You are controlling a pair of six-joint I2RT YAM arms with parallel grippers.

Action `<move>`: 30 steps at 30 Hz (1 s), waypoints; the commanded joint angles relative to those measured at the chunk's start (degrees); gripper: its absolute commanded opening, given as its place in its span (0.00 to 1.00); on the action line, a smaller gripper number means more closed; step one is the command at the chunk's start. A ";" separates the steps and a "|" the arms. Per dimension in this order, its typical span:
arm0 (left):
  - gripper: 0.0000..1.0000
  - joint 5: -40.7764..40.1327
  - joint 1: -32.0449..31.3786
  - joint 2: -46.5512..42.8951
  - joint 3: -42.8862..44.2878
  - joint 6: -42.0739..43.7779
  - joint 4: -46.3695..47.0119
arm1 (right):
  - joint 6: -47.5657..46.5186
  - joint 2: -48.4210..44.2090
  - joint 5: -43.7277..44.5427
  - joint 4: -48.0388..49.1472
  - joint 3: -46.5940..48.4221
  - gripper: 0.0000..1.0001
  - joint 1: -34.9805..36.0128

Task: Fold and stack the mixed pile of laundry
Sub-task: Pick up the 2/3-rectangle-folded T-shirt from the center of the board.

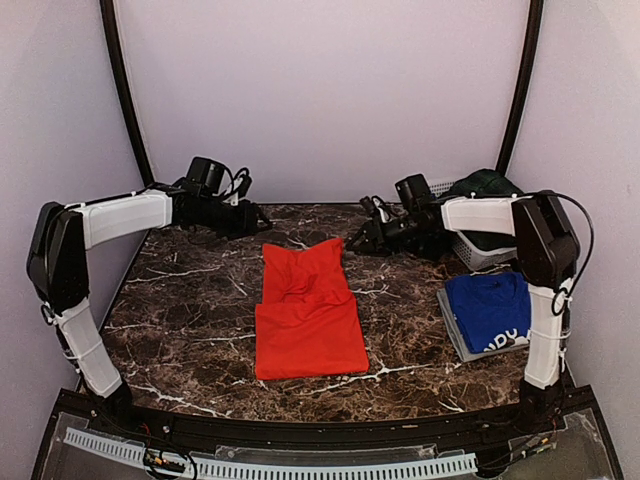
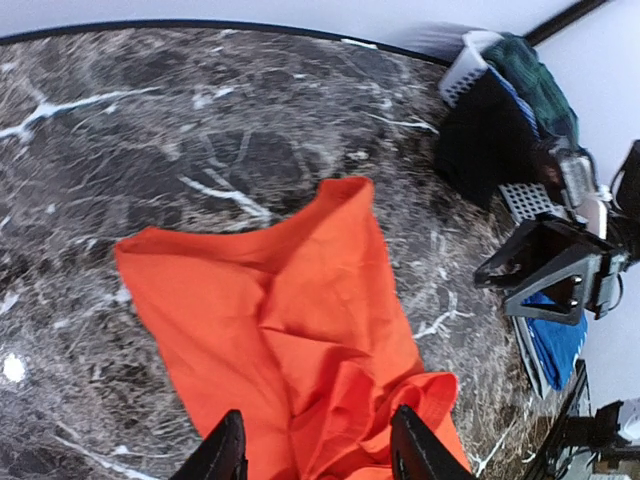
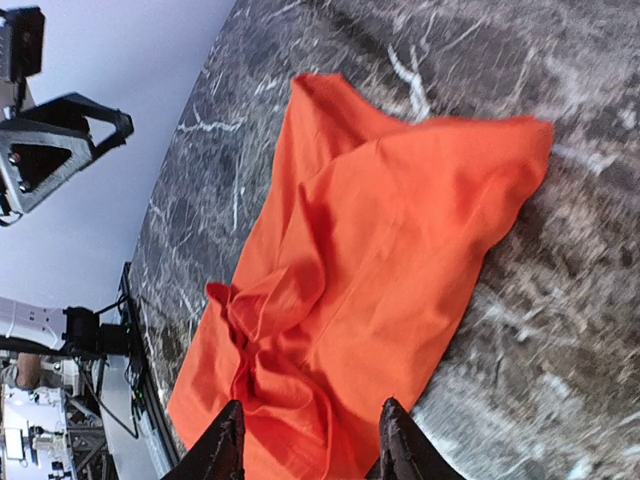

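A bright red-orange T-shirt [image 1: 305, 310] lies on the marble table, folded into a long strip and rumpled at its far end. My left gripper [image 1: 262, 220] hovers just left of that far end. In the left wrist view its jaws [image 2: 318, 415] stand open over the bunched cloth [image 2: 290, 320], holding nothing. My right gripper [image 1: 358, 240] hangs just right of the same end, open and empty above the shirt [image 3: 380, 250] in its own view [image 3: 312, 404]. A royal blue printed T-shirt [image 1: 490, 310] lies folded at the right. A dark green tartan garment [image 1: 485, 185] and a black garment [image 2: 485, 140] fill the basket.
A white slotted basket [image 1: 470, 250] stands at the back right, behind the right arm. The blue shirt rests on a flat grey tray [image 1: 455, 335] near the right edge. Bare marble [image 1: 180, 300] stretches left of the red shirt. Curved black posts flank the back wall.
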 commanded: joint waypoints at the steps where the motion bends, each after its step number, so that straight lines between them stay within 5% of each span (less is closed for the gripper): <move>1: 0.48 -0.65 4.20 4.34 -0.48 -2.09 0.45 | -1.49 6.96 2.55 -2.30 9.70 0.43 -2.93; 9: 0.48 -0.92 6.49 14.76 5.45 -2.46 1.42 | -1.58 19.64 3.14 -7.66 27.10 0.47 -4.24; 14: 0.48 0.92 7.00 17.93 8.15 -2.45 1.73 | -0.81 22.90 1.07 -7.75 29.39 0.48 -4.08; 18: 0.47 3.08 6.88 15.52 3.97 -2.66 2.78 | -0.75 15.78 0.35 -2.71 18.15 0.48 -4.07; 23: 0.47 1.36 4.27 0.93 -12.87 -4.63 6.49 | 1.05 -1.32 -0.56 4.34 -3.58 0.48 -3.44; 30: 0.48 -6.19 -9.01 -21.90 -31.98 -10.16 3.37 | 3.31 -18.70 0.72 4.73 -26.51 0.49 3.29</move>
